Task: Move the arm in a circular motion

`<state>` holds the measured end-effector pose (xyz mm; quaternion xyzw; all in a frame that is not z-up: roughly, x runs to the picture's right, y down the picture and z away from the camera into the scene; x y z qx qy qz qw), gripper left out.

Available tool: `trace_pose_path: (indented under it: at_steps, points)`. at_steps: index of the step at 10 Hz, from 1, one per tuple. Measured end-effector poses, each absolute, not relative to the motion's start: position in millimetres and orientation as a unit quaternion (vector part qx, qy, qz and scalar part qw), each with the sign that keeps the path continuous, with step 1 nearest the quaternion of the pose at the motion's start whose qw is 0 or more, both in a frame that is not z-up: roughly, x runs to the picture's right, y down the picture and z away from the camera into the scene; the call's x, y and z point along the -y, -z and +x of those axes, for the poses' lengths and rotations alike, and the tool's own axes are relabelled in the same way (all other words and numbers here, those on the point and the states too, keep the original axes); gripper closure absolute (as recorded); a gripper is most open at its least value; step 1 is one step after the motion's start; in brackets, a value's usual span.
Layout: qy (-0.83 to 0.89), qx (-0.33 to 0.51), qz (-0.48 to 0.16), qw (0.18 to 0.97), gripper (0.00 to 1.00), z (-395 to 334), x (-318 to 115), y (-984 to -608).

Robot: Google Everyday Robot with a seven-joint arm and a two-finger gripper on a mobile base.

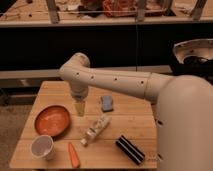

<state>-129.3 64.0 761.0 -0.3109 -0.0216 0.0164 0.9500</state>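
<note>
Cream arm (115,82) (dark-dotted), tan pincer (80,107) at tip.

The arm (120,84) runs off the right and bottom edges (hiding the right side of the table (55,91)); the gripper (80,108) over the table is blurred.
</note>
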Motion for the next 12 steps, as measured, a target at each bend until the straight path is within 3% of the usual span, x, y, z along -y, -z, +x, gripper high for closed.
trace_pose_path:
  at_steps: [6,12]
  points:
    - [0.013,0.024,-0.276,0.961,0.20,-124.7,16.2,-808.1]
    - [-0.030,-0.008,-0.271,0.962,0.20,-2.3,50.5,-819.2]
